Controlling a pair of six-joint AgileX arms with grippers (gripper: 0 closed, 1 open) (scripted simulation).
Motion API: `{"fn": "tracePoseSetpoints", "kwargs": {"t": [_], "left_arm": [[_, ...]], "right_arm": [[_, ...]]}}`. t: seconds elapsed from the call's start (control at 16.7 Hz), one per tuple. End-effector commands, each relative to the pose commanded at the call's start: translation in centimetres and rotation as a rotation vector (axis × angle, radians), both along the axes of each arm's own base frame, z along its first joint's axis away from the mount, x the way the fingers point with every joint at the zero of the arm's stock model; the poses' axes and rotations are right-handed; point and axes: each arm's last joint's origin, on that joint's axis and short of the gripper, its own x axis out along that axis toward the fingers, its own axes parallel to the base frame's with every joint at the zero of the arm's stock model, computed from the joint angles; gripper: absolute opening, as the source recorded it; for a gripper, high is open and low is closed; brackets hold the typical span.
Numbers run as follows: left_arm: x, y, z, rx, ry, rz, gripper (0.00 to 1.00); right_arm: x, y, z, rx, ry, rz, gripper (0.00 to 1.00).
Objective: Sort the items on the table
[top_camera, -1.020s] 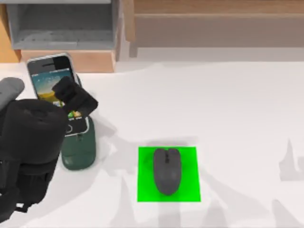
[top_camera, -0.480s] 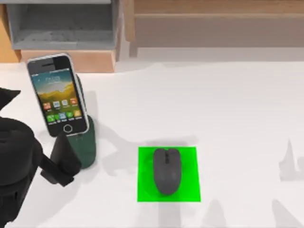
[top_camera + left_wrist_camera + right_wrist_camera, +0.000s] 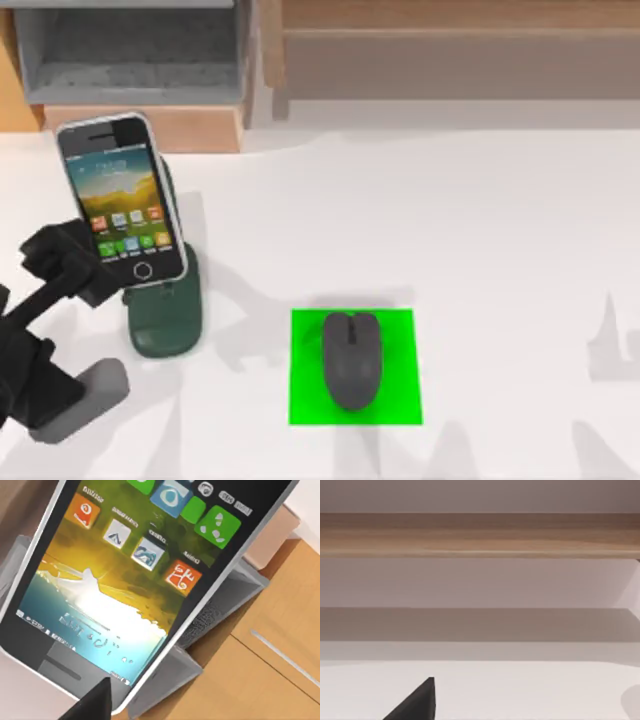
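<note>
While the smartphone (image 3: pixel 120 200) leans on its stand (image 3: pixel 165 320), the left claw (image 3: pixel 62 262) sits beside it, grip state unclear; the mouse (image 3: pixel 351 358) lies on the green square (image 3: pixel 304 400).

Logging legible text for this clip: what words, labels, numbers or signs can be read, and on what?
Smartphone screen: app icons with small captions, and pale characters over the wallpaper in the left wrist view; all too blurred to read.
Mouse, green square, phone stand, shelves: no text.

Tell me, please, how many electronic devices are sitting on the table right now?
2: the smartphone propped on the phone stand at left, and the mouse on the green square near centre.
</note>
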Motion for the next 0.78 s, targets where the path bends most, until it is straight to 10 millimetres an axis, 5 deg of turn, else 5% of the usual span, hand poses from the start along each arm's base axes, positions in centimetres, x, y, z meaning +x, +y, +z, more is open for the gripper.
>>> {"fn": "tracePoseSetpoints", "kwargs": {"t": [0.42,0.78], "left_arm": [[-1.4,3.1,-1.5,-1.240,-0.061,0.351,1.00],[-2.3,4.8,-2.1,-2.008,-0.108,0.453,1.00]], "right_arm": [[0.0,0.0,0.0,0.000,0.000,0.000,1.00],[0.0,0.0,0.0,0.000,0.000,0.000,1.00]]}}
